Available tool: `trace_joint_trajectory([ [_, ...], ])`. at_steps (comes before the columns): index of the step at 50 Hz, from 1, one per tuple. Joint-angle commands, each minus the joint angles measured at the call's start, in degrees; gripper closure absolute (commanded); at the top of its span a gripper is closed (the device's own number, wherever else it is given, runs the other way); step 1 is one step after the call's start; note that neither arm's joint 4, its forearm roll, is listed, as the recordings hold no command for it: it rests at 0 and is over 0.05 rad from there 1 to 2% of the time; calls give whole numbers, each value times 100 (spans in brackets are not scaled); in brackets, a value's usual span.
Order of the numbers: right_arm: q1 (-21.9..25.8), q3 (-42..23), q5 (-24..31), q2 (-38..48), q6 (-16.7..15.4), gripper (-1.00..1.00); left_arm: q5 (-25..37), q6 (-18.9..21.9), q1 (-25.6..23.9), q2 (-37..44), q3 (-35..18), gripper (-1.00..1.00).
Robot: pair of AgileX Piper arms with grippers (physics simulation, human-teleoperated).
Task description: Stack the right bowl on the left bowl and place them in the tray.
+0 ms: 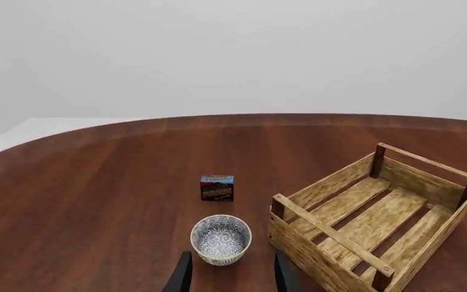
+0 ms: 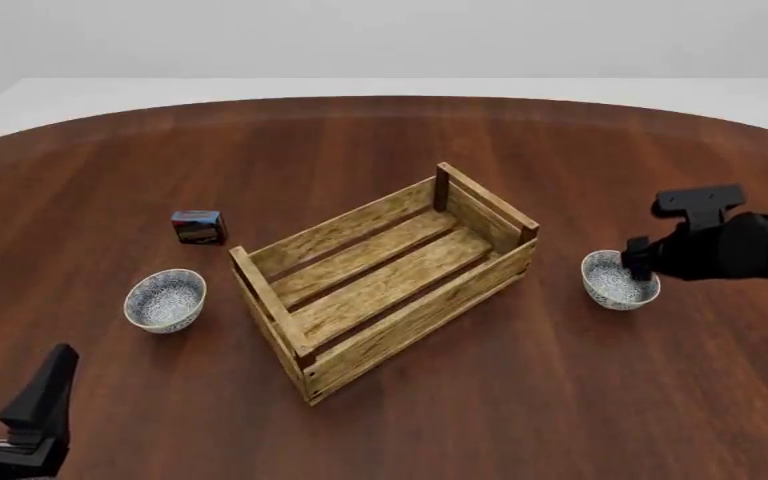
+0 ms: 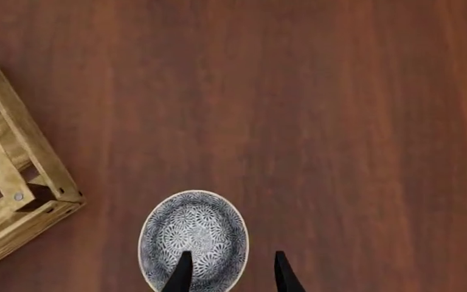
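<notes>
On the right side of the surface (image 2: 398, 420), the right gripper (image 3: 228, 271) hung directly over the right bowl (image 2: 618, 281), jaws parted, one finger inside the rim and the other outside. Nothing was clamped yet; the bowl sat on the wood, just beside the tray's (image 2: 387, 276) right end. Judged step: the first pick, straddling the rim. Next move would call for a short descent and a close on the wall, then a lift high enough to clear the tray on the way across.

The left bowl (image 2: 165, 299) stood on the opposite side, near the tray's left end, with a small dark box (image 2: 199, 227) beyond it. The left gripper (image 1: 231, 275) waited well short of that bowl, jaws wide apart, empty.

Hard to read: in the front view the right arm's dark body covered the bowl's far edge, so finger depth on the rim could not be told. The wrist view cut off the bowl's near edge and the fingers' bases. The left arm showed only partly at the frame corner.
</notes>
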Motion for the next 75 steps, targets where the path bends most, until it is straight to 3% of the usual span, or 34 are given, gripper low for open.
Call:
trace_joint_trajectory([
  [1,-58,-79,-197,480,-1,-100,-159,-1,-9,181,5,-100],
  [43,-101,5,-789,1535,25,-100,-89,-56,30,114,2,-100],
  [44,-100,11,-806,1558,19,100,-90,-57,29,117,2,-100],
  [75,48,127,-316,333,113,100,-53,-64,-18,28,5,-100],
])
